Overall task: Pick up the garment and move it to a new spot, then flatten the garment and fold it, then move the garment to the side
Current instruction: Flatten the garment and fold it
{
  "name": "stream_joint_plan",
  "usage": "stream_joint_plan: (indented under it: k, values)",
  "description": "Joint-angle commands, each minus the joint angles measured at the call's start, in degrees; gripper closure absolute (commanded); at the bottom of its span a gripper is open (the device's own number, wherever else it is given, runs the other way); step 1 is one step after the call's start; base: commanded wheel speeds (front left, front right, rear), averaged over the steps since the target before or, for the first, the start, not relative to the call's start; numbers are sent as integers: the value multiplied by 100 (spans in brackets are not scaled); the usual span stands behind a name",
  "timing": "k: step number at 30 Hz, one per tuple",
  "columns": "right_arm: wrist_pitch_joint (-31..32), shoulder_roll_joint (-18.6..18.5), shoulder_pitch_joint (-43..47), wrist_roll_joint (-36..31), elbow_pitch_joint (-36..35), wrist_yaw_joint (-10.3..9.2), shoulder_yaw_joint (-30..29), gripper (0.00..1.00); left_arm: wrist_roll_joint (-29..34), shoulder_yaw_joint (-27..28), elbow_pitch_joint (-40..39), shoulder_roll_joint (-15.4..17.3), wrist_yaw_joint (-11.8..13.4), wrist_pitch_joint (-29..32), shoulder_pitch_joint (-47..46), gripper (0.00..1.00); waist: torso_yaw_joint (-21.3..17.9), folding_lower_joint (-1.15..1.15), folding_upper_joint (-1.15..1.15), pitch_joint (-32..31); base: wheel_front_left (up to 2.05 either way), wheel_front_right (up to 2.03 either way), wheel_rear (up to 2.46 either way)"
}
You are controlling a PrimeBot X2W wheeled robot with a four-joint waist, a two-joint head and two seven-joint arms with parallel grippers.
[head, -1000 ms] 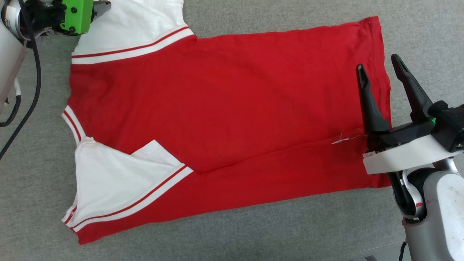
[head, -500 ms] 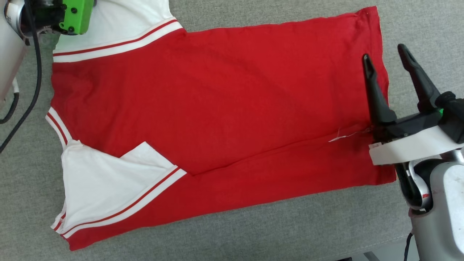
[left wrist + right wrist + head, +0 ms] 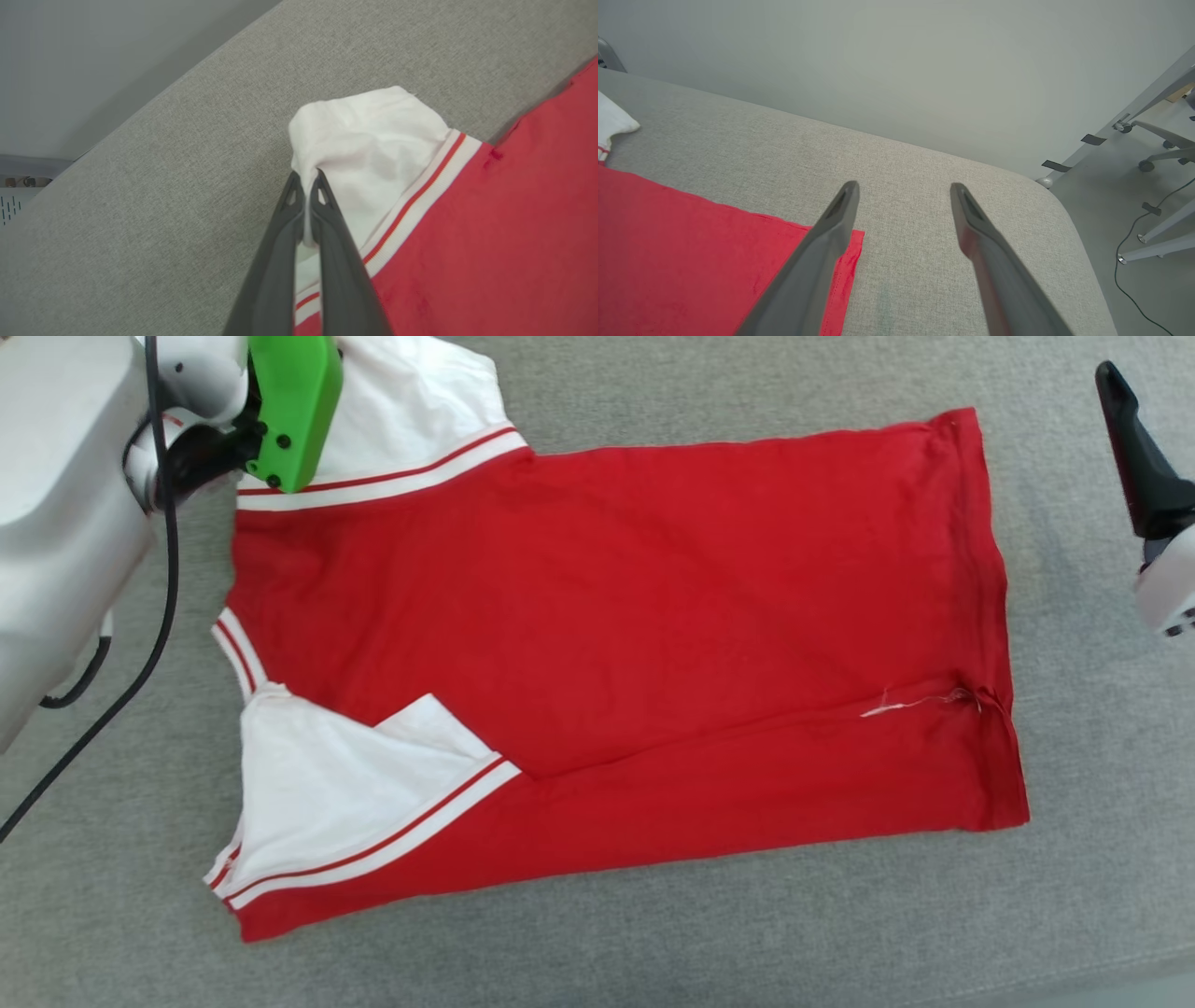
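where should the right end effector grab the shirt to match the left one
Probably the far hem corner of the garment, coming in from the grey cushion beyond the hem. That corner lies flat and free, the right end effector hangs open just beside it, and the left end effector is shut on the white sleeve along the same far edge.
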Motion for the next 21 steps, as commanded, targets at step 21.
stream_joint_plan:
  k: [21]
  values:
    - [3420,-865,-1966,1787,2116,-3,1706,0,332,-352,-1164,1,-15,-1009,-107,100,831,0,29,299,0,0,0]
